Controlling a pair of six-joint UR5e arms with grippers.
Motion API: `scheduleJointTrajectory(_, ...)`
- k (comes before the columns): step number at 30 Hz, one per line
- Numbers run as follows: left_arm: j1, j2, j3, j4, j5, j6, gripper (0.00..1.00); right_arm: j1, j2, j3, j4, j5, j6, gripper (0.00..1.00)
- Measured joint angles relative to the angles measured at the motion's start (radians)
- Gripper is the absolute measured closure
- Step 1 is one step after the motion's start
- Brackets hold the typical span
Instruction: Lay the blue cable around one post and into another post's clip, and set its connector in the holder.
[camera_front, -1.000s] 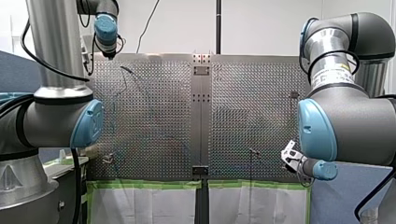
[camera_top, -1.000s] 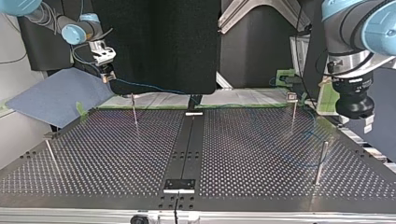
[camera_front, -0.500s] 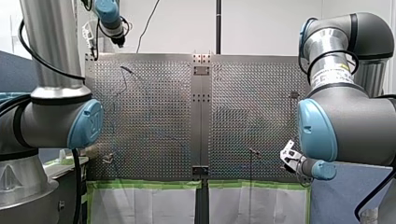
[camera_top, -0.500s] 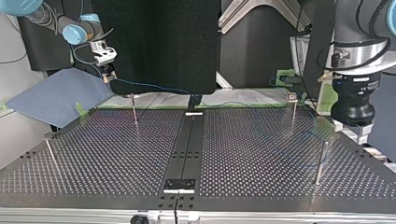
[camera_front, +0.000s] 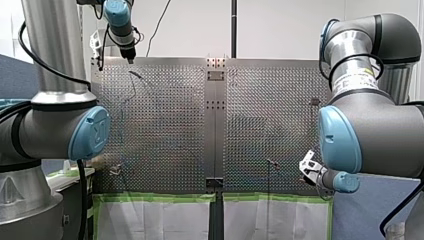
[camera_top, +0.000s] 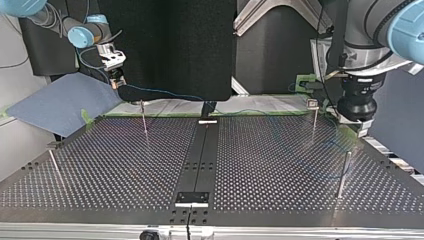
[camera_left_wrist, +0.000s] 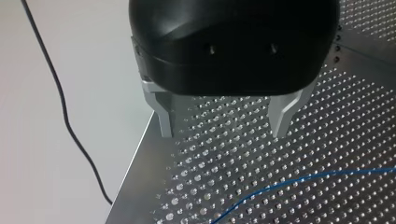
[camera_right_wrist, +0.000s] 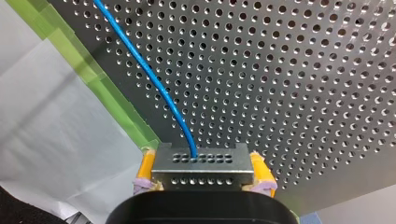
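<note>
The blue cable (camera_right_wrist: 149, 74) runs from a perforated metal connector (camera_right_wrist: 201, 161), and my right gripper (camera_right_wrist: 201, 179) is shut on that connector with its yellow pads. In the top view my right gripper (camera_top: 118, 82) hangs above the table's far left edge, and the cable (camera_top: 165, 92) trails from it toward the middle. My left gripper (camera_left_wrist: 223, 128) is open with nothing between its metal fingers, and a stretch of cable (camera_left_wrist: 303, 179) lies on the plate ahead of it. It hovers at the top view's right (camera_top: 359, 129), near a clip-topped post (camera_top: 313, 116) and a plain post (camera_top: 344, 172).
Two more thin posts (camera_top: 144, 117) (camera_top: 55, 165) stand on the perforated table (camera_top: 125, 165). A black rail (camera_top: 202, 150) with a small bracket (camera_top: 192, 198) runs down the middle. Green tape and white sheeting (camera_right_wrist: 56, 121) border the plate, and a black wire (camera_left_wrist: 70, 126) hangs off its edge.
My left arm has swung: its gripper moved leftward in the top view, toward the clip-topped post. My right gripper has kept its place and grip.
</note>
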Motion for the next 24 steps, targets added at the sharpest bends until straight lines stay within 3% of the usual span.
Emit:
scheduleJointTrajectory(7,-0.014,0.0,-0.001,-0.004,-0.004,0.0,0.0,0.001,0.0,0.0,0.004,0.0,0.0,1.0)
scheduleJointTrajectory(13,-0.024,0.003,-0.001,-0.01,-0.036,0.003,0.0,0.002,0.0,0.0,0.004,0.0,0.0,1.0)
scheduleJointTrajectory(24,-0.03,0.004,-0.001,-0.06,-0.137,0.003,0.0,0.008,0.0,0.0,0.004,0.0,0.0,1.0)
